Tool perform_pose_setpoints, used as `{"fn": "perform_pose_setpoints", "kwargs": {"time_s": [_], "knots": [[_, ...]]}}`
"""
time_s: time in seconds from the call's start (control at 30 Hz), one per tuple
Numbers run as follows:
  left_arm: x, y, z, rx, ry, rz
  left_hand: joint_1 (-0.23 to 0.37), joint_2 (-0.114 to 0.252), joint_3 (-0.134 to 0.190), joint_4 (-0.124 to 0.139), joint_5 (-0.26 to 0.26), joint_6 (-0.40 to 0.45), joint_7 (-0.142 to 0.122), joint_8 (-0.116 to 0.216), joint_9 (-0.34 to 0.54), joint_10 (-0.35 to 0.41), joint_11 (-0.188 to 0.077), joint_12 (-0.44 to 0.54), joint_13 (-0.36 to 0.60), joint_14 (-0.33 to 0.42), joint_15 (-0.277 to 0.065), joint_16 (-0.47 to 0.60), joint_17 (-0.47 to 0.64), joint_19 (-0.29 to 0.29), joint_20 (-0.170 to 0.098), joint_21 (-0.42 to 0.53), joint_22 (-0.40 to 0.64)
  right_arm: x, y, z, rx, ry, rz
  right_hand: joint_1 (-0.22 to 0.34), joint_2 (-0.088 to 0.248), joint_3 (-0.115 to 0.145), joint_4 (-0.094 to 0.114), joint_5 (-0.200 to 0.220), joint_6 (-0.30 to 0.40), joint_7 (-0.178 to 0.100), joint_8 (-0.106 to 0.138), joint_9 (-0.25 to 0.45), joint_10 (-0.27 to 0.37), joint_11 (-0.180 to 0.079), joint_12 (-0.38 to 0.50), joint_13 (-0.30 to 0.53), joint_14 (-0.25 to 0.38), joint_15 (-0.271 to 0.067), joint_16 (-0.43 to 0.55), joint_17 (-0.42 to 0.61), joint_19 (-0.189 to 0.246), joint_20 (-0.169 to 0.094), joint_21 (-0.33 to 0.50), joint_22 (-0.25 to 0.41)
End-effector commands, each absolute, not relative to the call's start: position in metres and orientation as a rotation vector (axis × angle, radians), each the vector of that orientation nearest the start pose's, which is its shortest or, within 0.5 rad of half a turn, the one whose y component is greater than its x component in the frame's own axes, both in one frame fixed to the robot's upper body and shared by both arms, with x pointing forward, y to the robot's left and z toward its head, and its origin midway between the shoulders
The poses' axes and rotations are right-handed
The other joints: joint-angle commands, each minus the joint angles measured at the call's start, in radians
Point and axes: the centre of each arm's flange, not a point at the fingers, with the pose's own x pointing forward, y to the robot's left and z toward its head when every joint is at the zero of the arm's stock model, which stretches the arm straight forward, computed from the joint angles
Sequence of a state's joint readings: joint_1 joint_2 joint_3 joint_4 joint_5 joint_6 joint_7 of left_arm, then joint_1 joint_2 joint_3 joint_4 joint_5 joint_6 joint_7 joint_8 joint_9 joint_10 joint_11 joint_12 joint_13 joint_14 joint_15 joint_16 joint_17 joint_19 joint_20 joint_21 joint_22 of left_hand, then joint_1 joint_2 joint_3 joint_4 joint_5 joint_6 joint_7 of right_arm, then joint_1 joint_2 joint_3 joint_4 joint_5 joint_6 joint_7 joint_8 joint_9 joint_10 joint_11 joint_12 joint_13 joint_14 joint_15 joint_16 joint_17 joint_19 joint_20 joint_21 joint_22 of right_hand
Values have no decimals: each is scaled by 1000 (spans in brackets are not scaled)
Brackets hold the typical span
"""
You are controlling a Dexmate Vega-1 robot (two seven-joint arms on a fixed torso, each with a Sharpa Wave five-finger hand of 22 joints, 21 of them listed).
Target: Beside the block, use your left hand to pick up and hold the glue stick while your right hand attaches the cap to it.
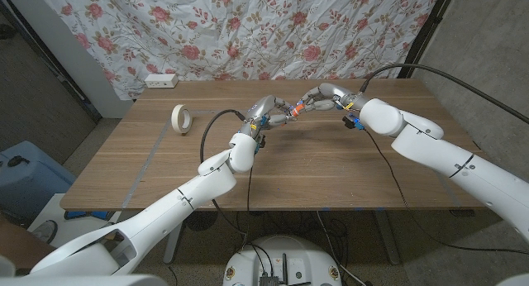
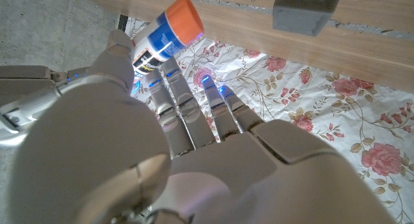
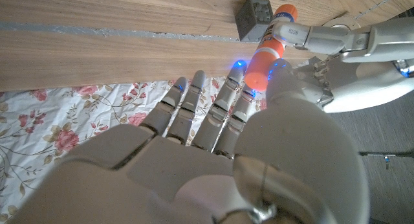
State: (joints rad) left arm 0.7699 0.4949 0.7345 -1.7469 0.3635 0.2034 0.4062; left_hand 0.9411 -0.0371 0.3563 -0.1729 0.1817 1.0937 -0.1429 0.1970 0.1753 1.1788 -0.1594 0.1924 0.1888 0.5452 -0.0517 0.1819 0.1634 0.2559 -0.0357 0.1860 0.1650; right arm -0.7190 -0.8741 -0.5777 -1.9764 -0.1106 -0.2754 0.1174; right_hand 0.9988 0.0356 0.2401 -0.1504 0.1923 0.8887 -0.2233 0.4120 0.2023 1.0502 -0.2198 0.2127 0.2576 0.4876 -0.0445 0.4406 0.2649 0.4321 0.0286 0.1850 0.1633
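Note:
The glue stick (image 2: 169,31), white and blue with an orange cap on its end, is held up off the wooden table (image 1: 331,170) by my left hand (image 1: 266,114). From behind, the left hand (image 2: 162,140) shows its thumb and fingers closed around the tube. The stick (image 3: 272,46) slants in front of a small grey block (image 3: 254,18) standing on the table. My right hand (image 1: 324,95) is closed on the capped end; the orange cap is held between its fingertips and thumb. The block (image 2: 305,10) stands behind the stick.
A roll of tape (image 1: 182,118) lies at the table's left, and a white power strip (image 1: 161,80) at the back left edge. Black cables (image 1: 216,119) run over the middle of the table. A flowered curtain (image 1: 248,30) hangs behind.

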Motion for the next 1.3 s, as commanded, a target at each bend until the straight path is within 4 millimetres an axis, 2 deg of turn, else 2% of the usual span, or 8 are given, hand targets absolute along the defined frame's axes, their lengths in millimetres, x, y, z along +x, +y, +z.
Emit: {"fn": "perform_pose_setpoints", "kwargs": {"time_s": [0.03,0.73,1.03,1.3], "knots": [[580,91,16,884,-865,43,-37,97,10,3,4,100,37,6,18,72,-62,6,5,9,-117,0,3,-1,-3,3,3,562,-191,69,-1125,-610,248,-1,11,-1,0,0,6,0,4,3,-5,-1,-3,4,1,-121,9,-1,1,4,2,3],[583,91,17,879,-858,49,-36,97,11,3,4,102,41,6,18,74,-62,6,5,12,-119,0,3,1,-3,3,3,566,-190,71,-1119,-608,247,0,7,-5,-1,0,2,0,-1,3,-11,0,-5,4,-3,-119,9,-2,2,5,2,3],[583,91,16,878,-857,49,-37,97,12,4,4,102,44,6,18,77,-62,7,5,14,-119,-1,2,1,-3,3,3,564,-192,71,-1117,-608,249,-26,-11,-22,6,2,-46,1,-30,-2,-60,2,-17,3,-17,-111,0,-6,-2,17,1,3],[581,92,15,879,-855,50,-38,97,12,4,4,103,44,6,18,78,-62,7,5,15,-119,-1,2,1,-3,3,3,561,-192,72,-1120,-612,254,-44,-25,-33,7,10,-106,1,-74,-13,-120,3,-24,1,-32,-92,-10,-12,-12,30,0,3]]}}
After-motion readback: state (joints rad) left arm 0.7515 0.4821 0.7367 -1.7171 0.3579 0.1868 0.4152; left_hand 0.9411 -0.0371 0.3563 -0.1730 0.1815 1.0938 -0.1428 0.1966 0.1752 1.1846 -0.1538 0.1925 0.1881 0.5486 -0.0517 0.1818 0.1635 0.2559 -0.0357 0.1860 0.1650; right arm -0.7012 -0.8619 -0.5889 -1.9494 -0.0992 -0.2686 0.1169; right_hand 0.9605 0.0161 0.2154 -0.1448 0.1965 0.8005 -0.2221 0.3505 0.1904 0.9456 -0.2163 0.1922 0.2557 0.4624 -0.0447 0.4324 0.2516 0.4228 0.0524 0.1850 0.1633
